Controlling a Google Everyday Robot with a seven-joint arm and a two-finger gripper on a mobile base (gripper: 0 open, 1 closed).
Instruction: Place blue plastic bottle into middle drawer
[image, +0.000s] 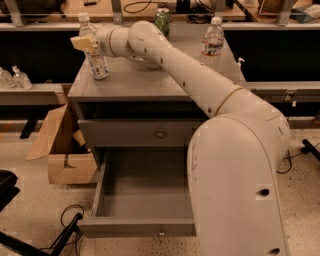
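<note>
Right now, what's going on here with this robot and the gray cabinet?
The robot's arm reaches across the cabinet top. Its gripper is at the upper part of the blue plastic bottle, which stands upright near the top's left rear corner. Whether it has hold of the bottle is unclear. Below, the middle drawer is pulled open with nothing visible inside, so the bottle is not yet in it. The upper drawer is closed.
</note>
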